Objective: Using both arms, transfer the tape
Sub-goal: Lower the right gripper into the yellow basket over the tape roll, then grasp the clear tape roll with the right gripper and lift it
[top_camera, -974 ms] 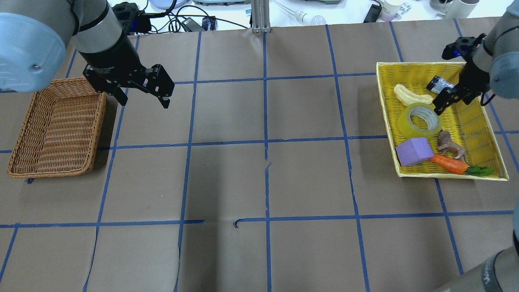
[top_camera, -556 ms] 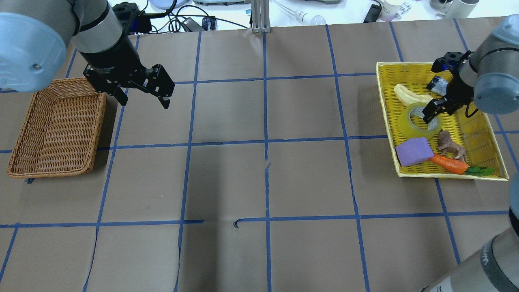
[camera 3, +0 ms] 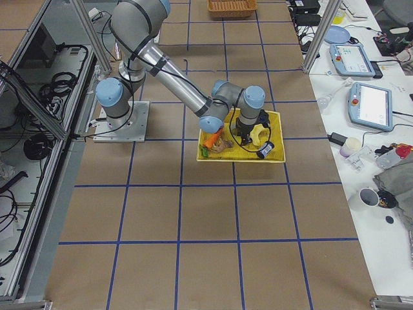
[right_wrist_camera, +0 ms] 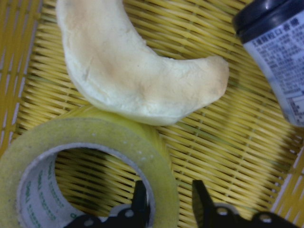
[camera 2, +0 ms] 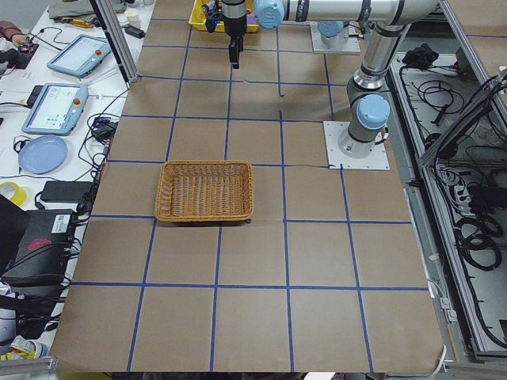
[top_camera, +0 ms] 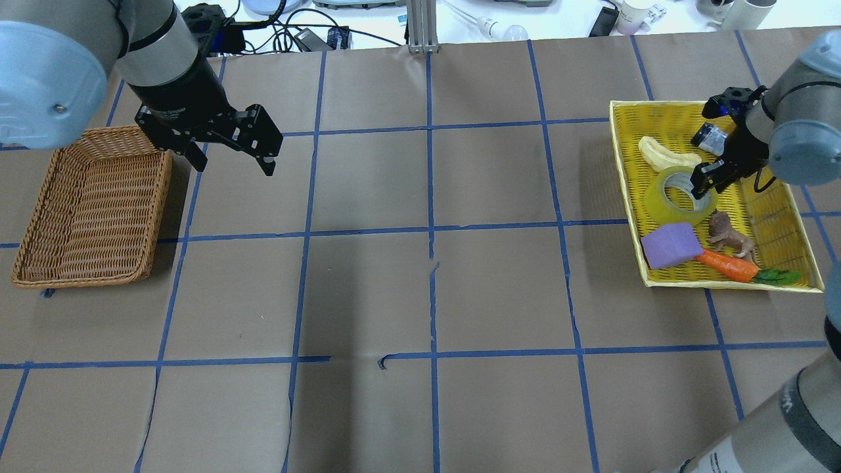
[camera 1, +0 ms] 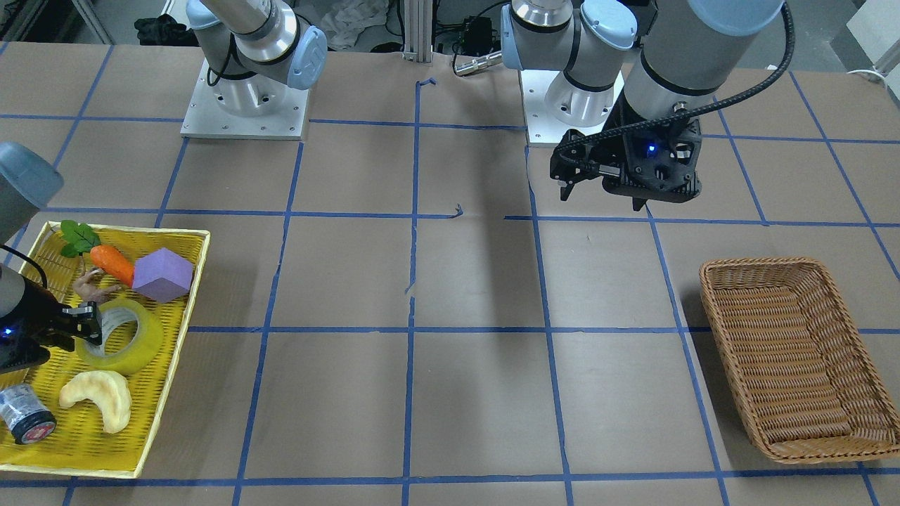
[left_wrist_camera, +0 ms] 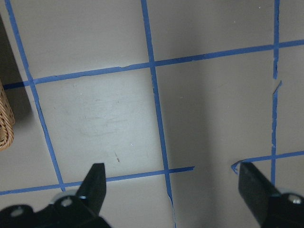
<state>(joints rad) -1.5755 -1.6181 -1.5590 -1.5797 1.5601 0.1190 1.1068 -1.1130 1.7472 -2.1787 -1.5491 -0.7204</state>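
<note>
The tape (top_camera: 665,200), a yellowish-green roll with a pale core, lies flat in the yellow tray (top_camera: 623,164) at the right. My right gripper (top_camera: 703,184) is down on the roll's right side. In the right wrist view one finger (right_wrist_camera: 140,204) is inside the core and the other (right_wrist_camera: 200,205) is outside the tape's (right_wrist_camera: 95,142) wall, with a small gap left, so it is open. My left gripper (top_camera: 233,164) is open and empty, hovering beside the wicker basket (top_camera: 39,217). In the front view the tape (camera 1: 133,355) sits by the right gripper (camera 1: 84,322).
In the tray, crescent bread (top_camera: 667,156) touches the tape's far side. A black-lidded jar (top_camera: 709,136) lies behind my right gripper. A purple block (top_camera: 670,244), a carrot (top_camera: 729,265) and a brown animal figure (top_camera: 726,233) lie nearer. Brown paper with blue tape lines covers the table.
My right gripper has moved almost straight down to the tape's right wall. The tape has not moved. The left arm has not moved.
</note>
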